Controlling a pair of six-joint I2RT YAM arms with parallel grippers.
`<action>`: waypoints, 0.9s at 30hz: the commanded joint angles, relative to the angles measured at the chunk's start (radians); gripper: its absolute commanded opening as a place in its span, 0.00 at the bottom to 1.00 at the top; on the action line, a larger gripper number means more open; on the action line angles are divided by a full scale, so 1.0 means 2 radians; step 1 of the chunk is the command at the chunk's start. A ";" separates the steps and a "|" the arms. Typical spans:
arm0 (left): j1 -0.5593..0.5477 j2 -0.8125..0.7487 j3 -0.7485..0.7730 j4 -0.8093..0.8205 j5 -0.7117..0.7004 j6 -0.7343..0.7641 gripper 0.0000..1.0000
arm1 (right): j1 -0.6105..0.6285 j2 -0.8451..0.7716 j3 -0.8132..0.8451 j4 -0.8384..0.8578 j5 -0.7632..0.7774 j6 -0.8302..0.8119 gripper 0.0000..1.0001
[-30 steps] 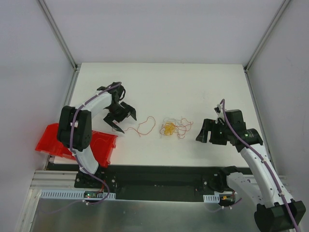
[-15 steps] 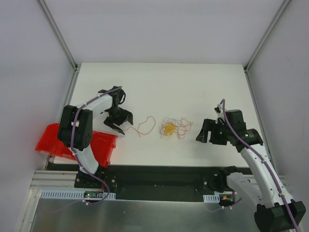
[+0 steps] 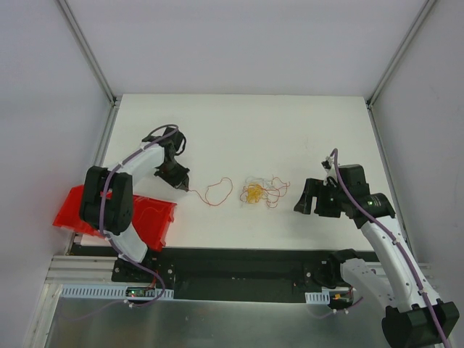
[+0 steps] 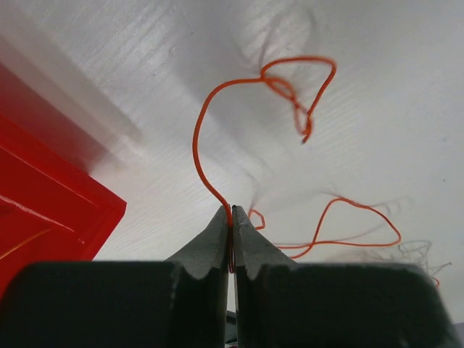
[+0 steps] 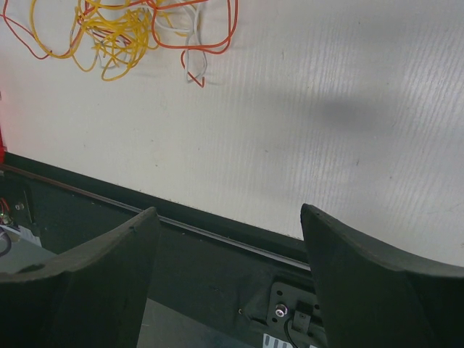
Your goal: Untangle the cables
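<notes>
Top view and both wrist views of a white table (image 3: 290, 130) bearing the cables. The main tangle (image 3: 259, 193) of thin orange-yellow, red and whitish strands lies near the middle of the table, between the two arms; the right wrist view shows its yellow loops (image 5: 116, 36) bunched at the left, with red and whitish strands curling out to the right. A single red strand (image 3: 214, 190) lies on the table to the left of the tangle, and in the top view a small gap appears between the two. The left gripper (image 3: 185, 188) is lowered to the table surface with its jaws pressed together on the left end of this strand. In the left wrist view the strand (image 4: 197, 138) rises from between the closed fingertips of that gripper (image 4: 232, 214), bends upward and ends in a small loop. A red bin (image 3: 145, 221) sits at the near left corner of the table, beside the left arm, and its corner (image 4: 51, 196) shows at the left of the left wrist view. The right gripper (image 3: 307, 203) hangs to the right of the tangle, apart from it, its jaws spread wide with nothing between the fingers (image 5: 94, 261).
</notes>
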 commanded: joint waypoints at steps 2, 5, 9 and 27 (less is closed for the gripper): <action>-0.017 -0.073 0.002 -0.008 -0.042 0.065 0.00 | -0.002 -0.005 0.002 -0.001 -0.010 -0.008 0.81; -0.050 -0.105 0.025 -0.017 -0.078 0.114 0.00 | -0.002 -0.005 0.002 0.001 -0.012 -0.006 0.81; -0.108 -0.114 0.042 -0.032 -0.103 0.161 0.00 | -0.003 0.001 -0.001 0.006 -0.017 -0.006 0.81; -0.246 0.029 0.087 -0.027 -0.109 0.280 0.20 | -0.002 -0.002 -0.002 0.006 -0.023 0.001 0.81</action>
